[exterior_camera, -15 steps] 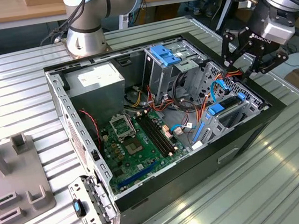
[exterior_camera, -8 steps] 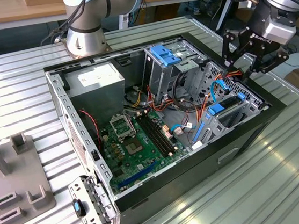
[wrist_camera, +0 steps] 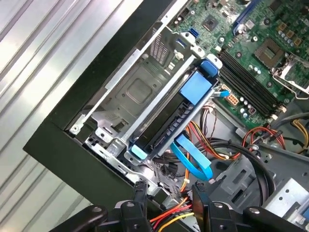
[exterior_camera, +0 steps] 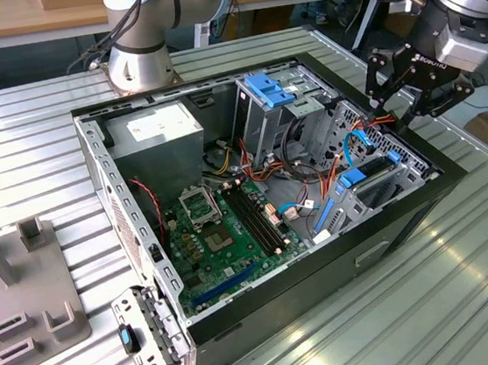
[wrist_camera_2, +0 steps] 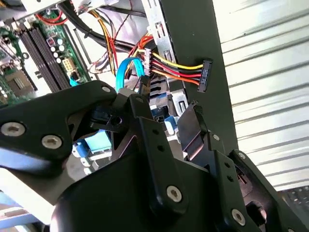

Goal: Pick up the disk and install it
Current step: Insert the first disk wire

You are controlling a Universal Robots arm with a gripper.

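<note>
The open computer case (exterior_camera: 325, 270) is lying on the ribbed counter (exterior_camera: 469, 298). The disk (wrist_camera: 193, 92) is sitting in the drive bay at the case's corner, along its black rim, on the exterior view's right. The gripper (wrist_camera: 170, 195) is hovering just above that rim, released and carrying nothing. The power cable (wrist_camera_2: 178, 70) and blue data cable (wrist_camera: 193, 157) are hanging loose right beneath it. Any descent here is probably to grasp the power cable.

One disk (wrist_camera: 166, 126), one computer case (exterior_camera: 103, 185), one motherboard (exterior_camera: 224, 238)
</note>
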